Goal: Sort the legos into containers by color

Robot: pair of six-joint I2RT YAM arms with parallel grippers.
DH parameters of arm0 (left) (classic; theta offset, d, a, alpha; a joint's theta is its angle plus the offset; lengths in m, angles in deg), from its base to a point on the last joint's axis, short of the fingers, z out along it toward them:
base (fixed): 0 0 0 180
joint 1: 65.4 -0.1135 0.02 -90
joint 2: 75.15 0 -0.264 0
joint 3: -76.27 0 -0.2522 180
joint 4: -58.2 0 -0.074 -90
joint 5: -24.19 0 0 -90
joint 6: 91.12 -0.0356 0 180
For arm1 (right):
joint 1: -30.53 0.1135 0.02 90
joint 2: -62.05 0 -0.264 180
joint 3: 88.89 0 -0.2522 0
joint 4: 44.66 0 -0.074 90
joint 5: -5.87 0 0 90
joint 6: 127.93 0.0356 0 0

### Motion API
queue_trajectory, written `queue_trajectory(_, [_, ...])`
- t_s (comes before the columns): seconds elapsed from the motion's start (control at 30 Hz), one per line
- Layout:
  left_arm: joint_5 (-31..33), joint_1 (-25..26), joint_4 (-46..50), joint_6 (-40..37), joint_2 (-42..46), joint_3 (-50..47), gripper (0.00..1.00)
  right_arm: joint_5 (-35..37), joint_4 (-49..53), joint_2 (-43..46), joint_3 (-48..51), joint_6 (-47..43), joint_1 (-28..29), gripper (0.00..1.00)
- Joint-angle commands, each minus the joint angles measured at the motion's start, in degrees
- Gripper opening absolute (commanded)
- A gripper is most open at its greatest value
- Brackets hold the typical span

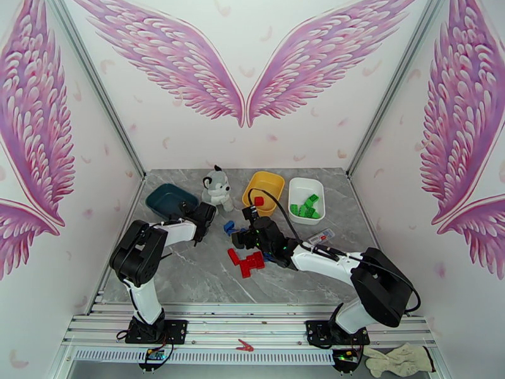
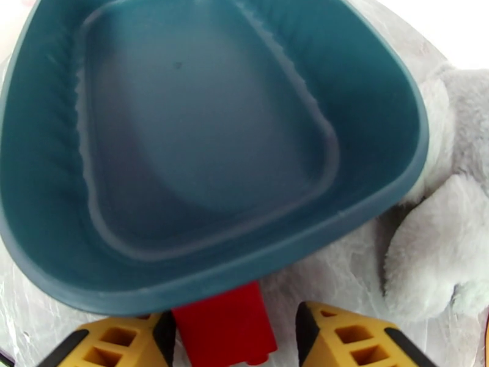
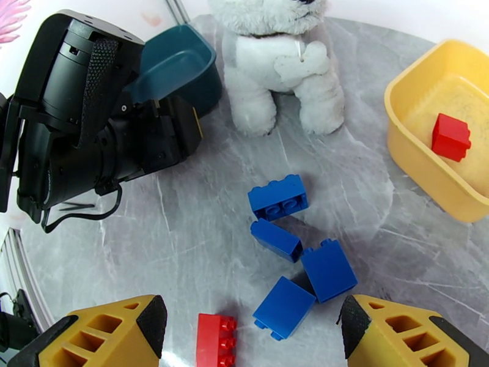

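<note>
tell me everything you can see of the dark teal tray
The dark teal tray is a shallow rounded-rectangle dish of smooth, plastic-looking material with a thick rim, sloping walls and a flat floor. It sits upright at the far left of the table, with no bricks inside. The plush dog stands close by its right side; contact is unclear. A red brick sits just outside its near rim, between the fingers of the left pincer.
</note>
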Motion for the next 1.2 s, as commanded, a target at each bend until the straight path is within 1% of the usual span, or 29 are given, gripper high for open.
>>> queue_trajectory(0.0, [1.0, -0.3, 1.2, 0.0, -1.5, 1.5, 0.52, 1.3, 0.4, -0.2, -0.9, -0.9, 0.4, 0.81])
queue_trajectory(0.1, [0.5, -0.3, 1.1, -0.4, -1.7, 1.6, 0.51, 1.3, 0.4, -0.4, -1.0, -0.9, 0.4, 0.81])
queue_trajectory(0.27, [0.2, -0.7, 1.1, -0.8, -2.2, 2.1, 0.52, 1.4, 0.4, -0.5, -1.1, -0.8, 0.3, 0.81])
queue_trajectory(0.53, [-0.3, -0.8, 1.3, -1.8, -1.7, 2.0, 0.4, 1.6, 0.4, -0.5, -1.1, -0.9, 0.4, 0.8])
queue_trajectory(0.6, [0.0, -0.3, 1.3, -1.9, -0.8, 1.2, 0.38, 1.9, 0.6, -0.5, -1.1, -0.8, 0.4, 0.8])
queue_trajectory(0.7, [1.4, 1.2, 1.4, -2.2, 1.2, -0.2, 0.36, 3.4, 1.4, -0.2, -1.5, -0.5, 0.3, 0.78])
queue_trajectory(0.8, [2.5, 3.3, 1.7, -2.6, 3.3, -1.8, 0.34, 6.2, 3.5, -0.5, -2.6, 0.7, 0.4, 0.75])
queue_trajectory(0.97, [3.6, 7.7, 3.3, -4.3, 6.8, -3.8, 0.3, 12.8, 10.2, -0.9, -6.2, 4.4, 0.4, 0.74])
queue_trajectory(1.07, [3.1, 10.4, 4.5, -5.4, 9.4, -5.2, 0.29, 15.4, 12.8, -0.6, -7.4, 4.8, 0.3, 0.74])
queue_trajectory(1.17, [-0.3, 12.3, 5.3, -7.7, 11.6, -5.8, 0.28, 18.2, 11.8, 0.6, -6.1, 3.7, 0.3, 0.76])
